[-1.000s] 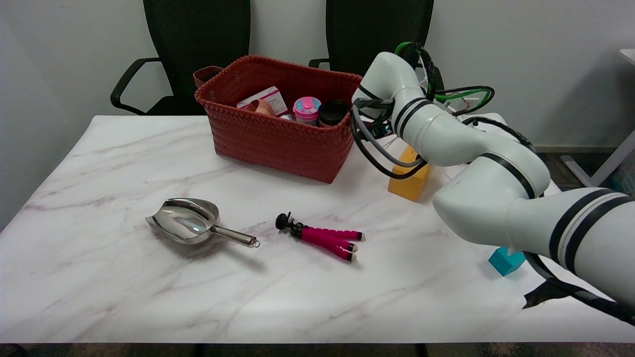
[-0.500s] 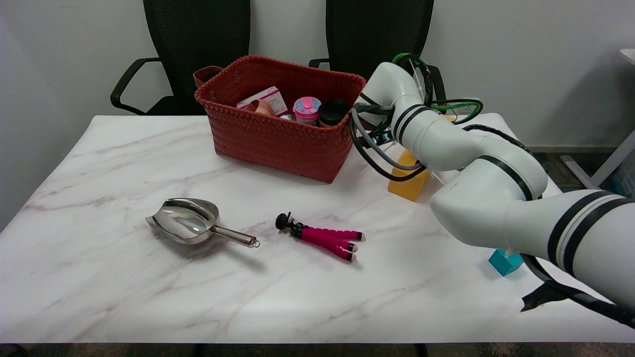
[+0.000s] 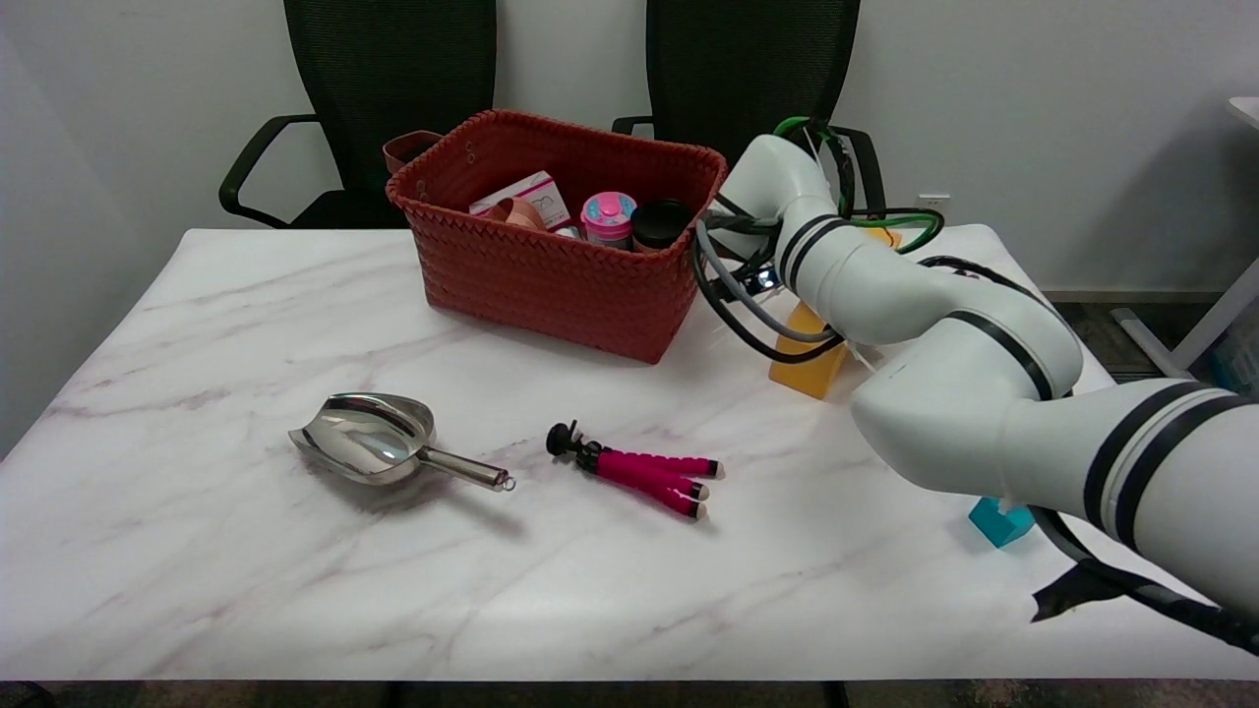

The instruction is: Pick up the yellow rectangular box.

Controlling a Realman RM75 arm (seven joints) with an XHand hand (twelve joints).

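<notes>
The yellow rectangular box (image 3: 809, 366) lies on the marble table to the right of the red basket. Only its near lower end and a small far corner (image 3: 888, 237) show. My right arm (image 3: 866, 285) reaches in from the lower right and bends over the box, covering its middle. Black and green cables loop around the wrist end. The right hand itself is hidden behind the forearm, so neither its fingers nor any contact with the box can be seen.
A red woven basket (image 3: 551, 270) with several items stands at the back centre, close to the box's left. A pink flexible tripod (image 3: 644, 472) and a steel scoop (image 3: 379, 441) lie mid-table. A teal block (image 3: 998, 519) sits near the right edge. Two black chairs stand behind.
The forearm and wrist have sunk lower over the yellow box and shifted slightly left, covering more of it. The box and the other objects have not moved.
</notes>
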